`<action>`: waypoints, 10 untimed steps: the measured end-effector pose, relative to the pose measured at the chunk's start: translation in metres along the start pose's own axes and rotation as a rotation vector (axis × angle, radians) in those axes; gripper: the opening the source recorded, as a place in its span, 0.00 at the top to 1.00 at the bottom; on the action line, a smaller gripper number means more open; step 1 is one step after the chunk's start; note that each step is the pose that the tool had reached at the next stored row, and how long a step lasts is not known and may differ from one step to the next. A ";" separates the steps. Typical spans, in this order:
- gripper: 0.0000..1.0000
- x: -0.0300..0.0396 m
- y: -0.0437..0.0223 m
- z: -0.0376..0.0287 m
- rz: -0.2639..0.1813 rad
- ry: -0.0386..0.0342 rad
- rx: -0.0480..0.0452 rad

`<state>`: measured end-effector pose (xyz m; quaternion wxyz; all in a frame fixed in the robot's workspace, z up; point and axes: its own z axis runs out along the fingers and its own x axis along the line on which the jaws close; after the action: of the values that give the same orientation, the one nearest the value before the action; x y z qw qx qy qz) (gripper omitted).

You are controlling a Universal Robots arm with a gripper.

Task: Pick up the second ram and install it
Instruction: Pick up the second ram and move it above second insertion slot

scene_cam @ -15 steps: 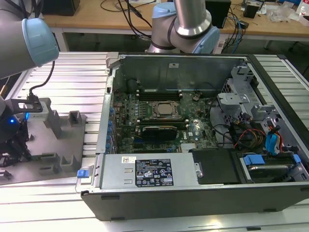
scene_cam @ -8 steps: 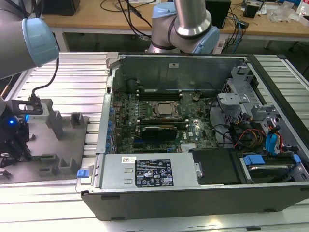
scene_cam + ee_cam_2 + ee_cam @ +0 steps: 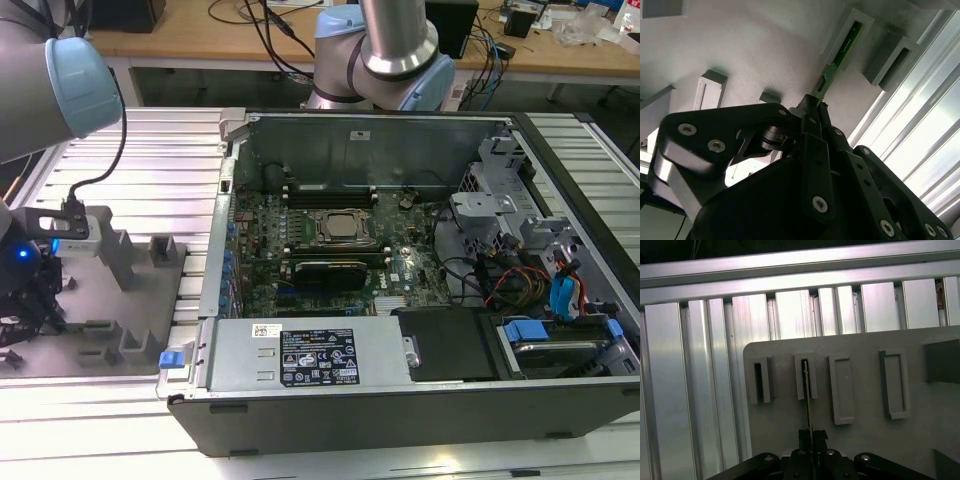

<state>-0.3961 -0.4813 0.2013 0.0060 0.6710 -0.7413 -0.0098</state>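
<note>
The gripper (image 3: 815, 106) is closed on one end of the second ram (image 3: 841, 52), its two fingers pinching the flat green stick from either side. The stick's long axis runs straight out from the fingertips in line with the fingers. Its far end points away from the tool and sits in a pocket of the grey holder tray (image 3: 865, 450). In the first wrist view the ram appears edge-on as a thin line from the fingertips up to that pocket. One ram can be seen at the tray. Beyond the fingertips the tray carries four raised pocket blocks (image 3: 842, 390) in a row, and the ram's far end is in the second of them. The first block, just beside it, has a dark open slot; the other two lie on the ram's opposite side. A fifth, darker block (image 3: 942, 360) stands further along past those. Beyond the tray's edge, further ahead of the tool, lies the slatted aluminium table (image 3: 690, 390). In the exterior view one open computer case (image 3: 400, 410) sits well apart from the gripper, toward the exterior view's right.
</note>
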 end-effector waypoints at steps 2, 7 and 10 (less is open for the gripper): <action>0.86 0.0000 0.0000 0.0000 0.000 0.0000 0.0000; 0.86 0.0000 0.0000 0.0000 0.000 0.0007 0.0001; 0.86 0.0000 0.0000 0.0000 -0.027 0.0021 0.0000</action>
<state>-0.3961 -0.4813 0.2013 0.0066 0.6810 -0.7322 -0.0092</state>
